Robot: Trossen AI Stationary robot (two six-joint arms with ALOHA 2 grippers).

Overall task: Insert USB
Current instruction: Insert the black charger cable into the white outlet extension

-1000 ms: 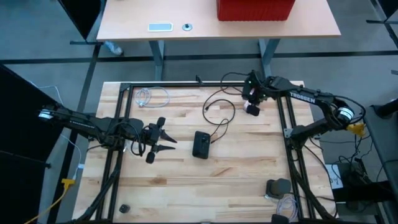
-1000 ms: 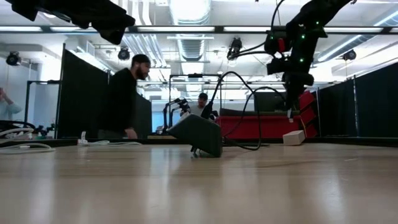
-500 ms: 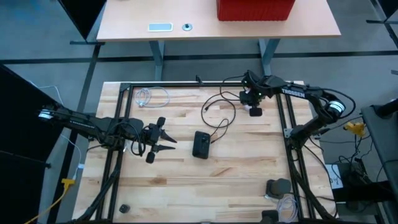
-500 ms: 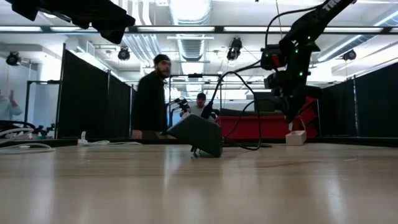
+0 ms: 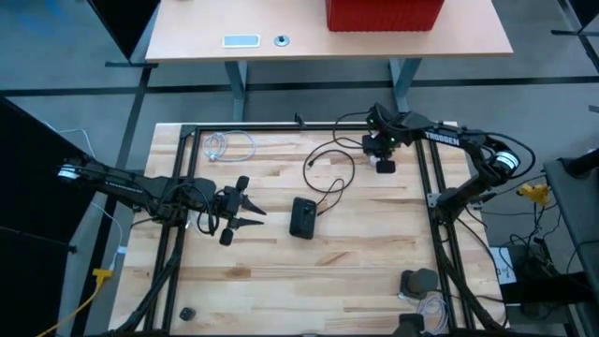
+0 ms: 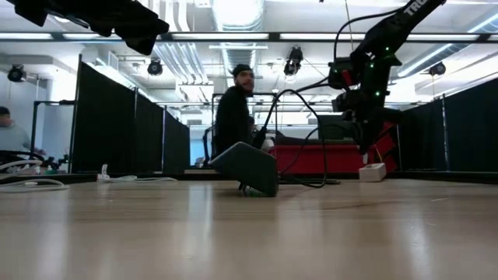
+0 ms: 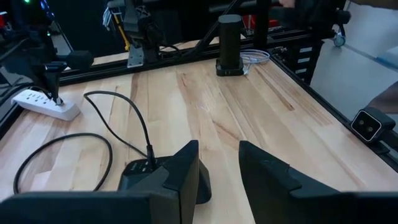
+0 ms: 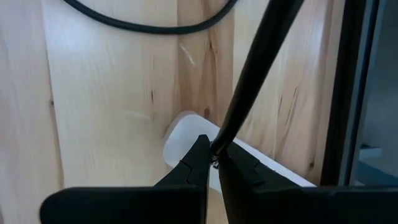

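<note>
Right gripper (image 8: 211, 163) has dropped slightly toward the upper right of the high view, jaws pinching the black cable's plug (image 8: 214, 154) just above the white power strip (image 8: 180, 140) on the table (image 5: 374, 271). Cable (image 5: 329, 159) loops back to the black box (image 5: 301, 217) at centre. Left gripper (image 5: 251, 212) hovers left of the box, jaws part spread, holding nothing. Person (image 6: 233, 109) walks across the room behind.

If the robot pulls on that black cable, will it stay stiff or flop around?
Probably floppy: the black cable lies in loose loops on the table. It likely drags easily, seeming thin and light. The right gripper pinches it near the white power strip.
</note>
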